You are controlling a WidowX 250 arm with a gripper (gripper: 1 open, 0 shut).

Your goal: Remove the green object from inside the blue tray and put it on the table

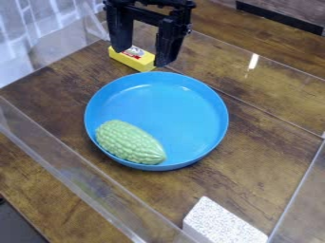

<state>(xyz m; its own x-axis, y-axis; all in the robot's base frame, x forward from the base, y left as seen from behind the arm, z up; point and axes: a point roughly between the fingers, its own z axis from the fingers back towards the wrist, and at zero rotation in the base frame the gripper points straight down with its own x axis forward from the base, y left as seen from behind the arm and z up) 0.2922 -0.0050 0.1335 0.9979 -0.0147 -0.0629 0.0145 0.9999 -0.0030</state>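
The green object (131, 141), a light green knobbly oval lump, lies inside the blue tray (191, 100) against its front-left rim. The tray rests on the dark wooden table (273, 104). My gripper (143, 49) hangs at the top of the view, beyond the tray's far rim, well away from the green object. Its two black fingers stand open, straddling a yellow rectangular block (131, 59) that sits on the table; I cannot tell whether they touch it.
Clear acrylic walls (76, 180) edge the table on the left and front. A white speckled sponge-like block (226, 224) lies at the bottom right. Bare wood shows to the right of the tray.
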